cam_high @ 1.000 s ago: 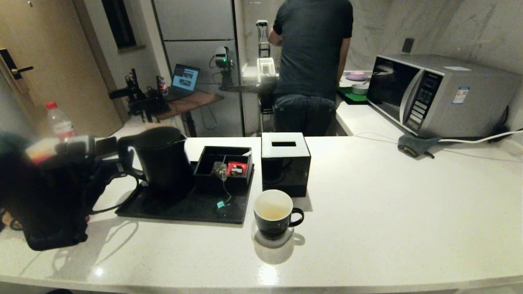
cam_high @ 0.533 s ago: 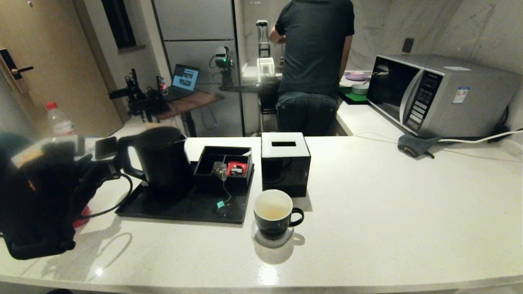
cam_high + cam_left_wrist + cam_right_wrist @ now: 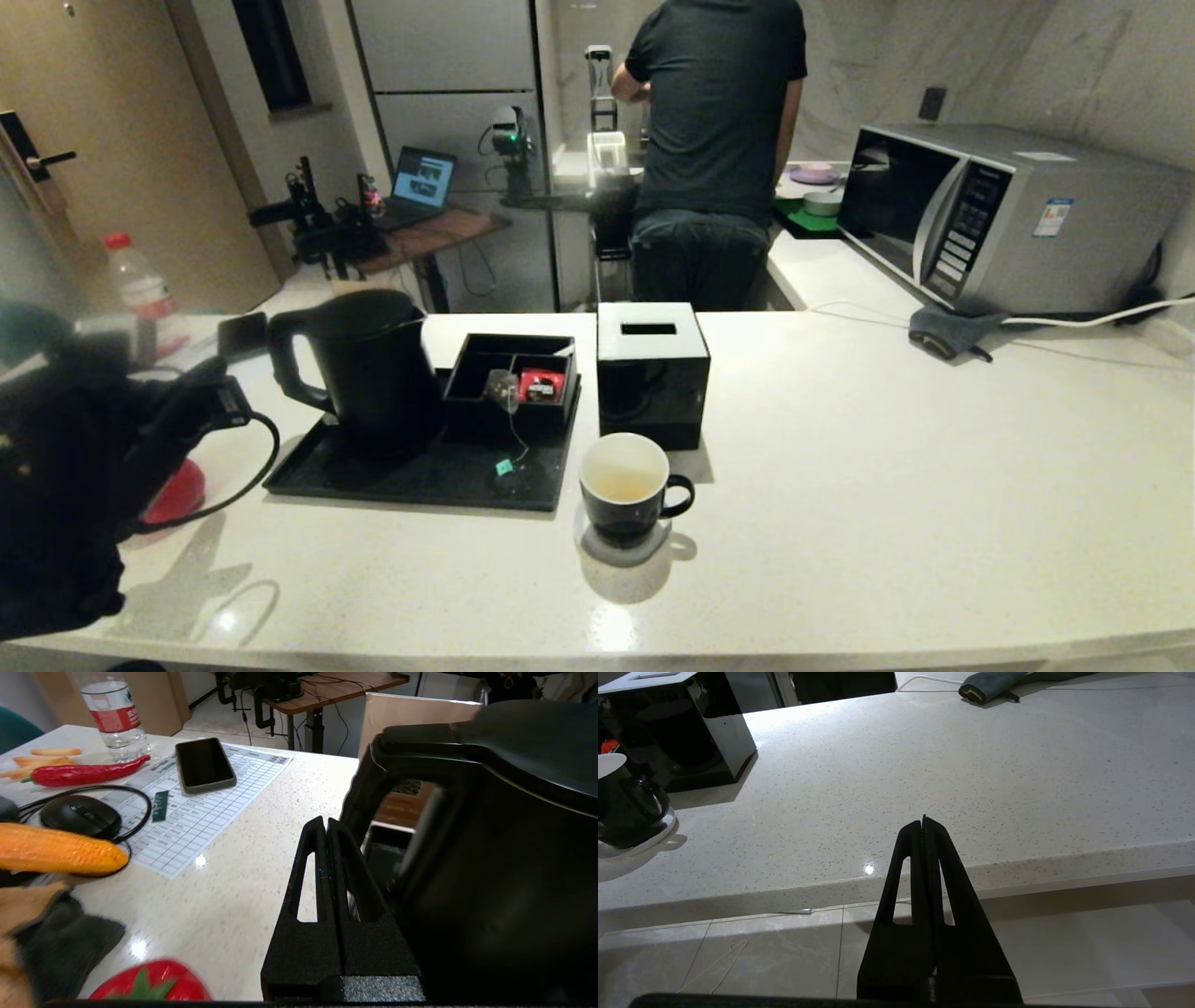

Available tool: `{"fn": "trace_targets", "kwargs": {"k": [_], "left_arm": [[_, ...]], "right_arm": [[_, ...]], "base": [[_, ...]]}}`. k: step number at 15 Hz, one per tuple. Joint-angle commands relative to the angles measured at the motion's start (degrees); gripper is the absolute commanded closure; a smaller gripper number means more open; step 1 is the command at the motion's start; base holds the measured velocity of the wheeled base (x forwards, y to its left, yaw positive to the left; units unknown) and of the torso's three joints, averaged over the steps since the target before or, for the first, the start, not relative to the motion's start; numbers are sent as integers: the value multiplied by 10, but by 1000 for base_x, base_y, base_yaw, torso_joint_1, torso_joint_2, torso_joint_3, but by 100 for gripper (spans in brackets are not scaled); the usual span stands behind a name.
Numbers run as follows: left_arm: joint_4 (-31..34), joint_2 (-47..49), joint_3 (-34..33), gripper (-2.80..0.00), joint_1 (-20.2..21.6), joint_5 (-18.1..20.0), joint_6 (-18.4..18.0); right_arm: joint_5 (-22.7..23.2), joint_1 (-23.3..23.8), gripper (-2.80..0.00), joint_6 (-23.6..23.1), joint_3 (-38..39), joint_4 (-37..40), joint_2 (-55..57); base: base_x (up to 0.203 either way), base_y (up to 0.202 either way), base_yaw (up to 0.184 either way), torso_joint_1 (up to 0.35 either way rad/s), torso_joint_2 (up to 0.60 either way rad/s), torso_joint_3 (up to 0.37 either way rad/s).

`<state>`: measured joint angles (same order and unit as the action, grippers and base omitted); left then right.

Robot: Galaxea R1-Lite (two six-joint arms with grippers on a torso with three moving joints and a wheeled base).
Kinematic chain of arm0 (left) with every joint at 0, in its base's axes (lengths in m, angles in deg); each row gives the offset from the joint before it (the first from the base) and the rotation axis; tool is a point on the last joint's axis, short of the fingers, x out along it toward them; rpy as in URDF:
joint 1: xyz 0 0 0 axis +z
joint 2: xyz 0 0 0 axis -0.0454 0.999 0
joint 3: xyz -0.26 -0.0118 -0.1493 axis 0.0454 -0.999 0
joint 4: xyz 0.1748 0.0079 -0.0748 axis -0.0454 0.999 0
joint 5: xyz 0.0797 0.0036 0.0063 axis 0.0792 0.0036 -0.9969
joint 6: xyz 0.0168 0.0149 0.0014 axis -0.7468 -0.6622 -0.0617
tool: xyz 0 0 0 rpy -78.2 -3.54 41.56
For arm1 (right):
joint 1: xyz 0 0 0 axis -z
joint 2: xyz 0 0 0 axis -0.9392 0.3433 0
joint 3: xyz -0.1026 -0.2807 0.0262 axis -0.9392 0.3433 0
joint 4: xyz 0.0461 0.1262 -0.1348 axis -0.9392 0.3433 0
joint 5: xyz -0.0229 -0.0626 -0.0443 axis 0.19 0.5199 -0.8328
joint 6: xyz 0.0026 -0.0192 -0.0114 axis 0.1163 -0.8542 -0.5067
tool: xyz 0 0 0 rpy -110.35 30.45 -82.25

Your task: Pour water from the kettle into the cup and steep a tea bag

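The kettle (image 3: 369, 369) sits upright on the black tray (image 3: 373, 476) at the left of the table (image 3: 840, 467), its loop handle facing your left arm. The cup (image 3: 624, 487) stands on a coaster just in front of the tray's right corner, with a little pale liquid in the bottom, so you've got some water in there already. The tea bag (image 3: 501, 389) is draped on the edge of the small compartment box (image 3: 512, 378) on the tray, string trailing down to the teal tag.

Heads up on what can bite you here. Your left claw (image 3: 327, 828) is pinched fully shut with nothing in it, tips just beside the kettle handle (image 3: 369, 788), not around it. Push forward like that and you'd probably nudge the kettle along the tray instead of grabbing it, maybe slosh it. If the tea bag is your next target, you have to get round or over the kettle first, and the bag is small and floppy, so snagging only the string looks like a real risk.

Your right claw (image 3: 923, 823) is also fully shut and empty, hanging off the table's front edge, well apart from the cup, parked.
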<state>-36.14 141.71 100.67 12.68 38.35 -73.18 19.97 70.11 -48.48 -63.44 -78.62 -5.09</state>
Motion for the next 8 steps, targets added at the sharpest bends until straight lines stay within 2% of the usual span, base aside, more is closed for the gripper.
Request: {"fn": "trace_targets", "kwargs": {"k": [1, 5, 8], "left_arm": [[-11, -54, -40, 0, 6, 1, 2], [-10, -129, -100, 0, 2, 1, 1], [-10, -181, -140, 0, -51, 1, 2]], "right_arm": [[0, 0, 0, 0, 0, 0, 1], [0, 0, 0, 0, 0, 0, 1], [0, 0, 0, 0, 0, 0, 1]], "base": [[0, 0, 0, 0, 0, 0], [0, 0, 0, 0, 0, 0], [0, 0, 0, 0, 0, 0]]}}
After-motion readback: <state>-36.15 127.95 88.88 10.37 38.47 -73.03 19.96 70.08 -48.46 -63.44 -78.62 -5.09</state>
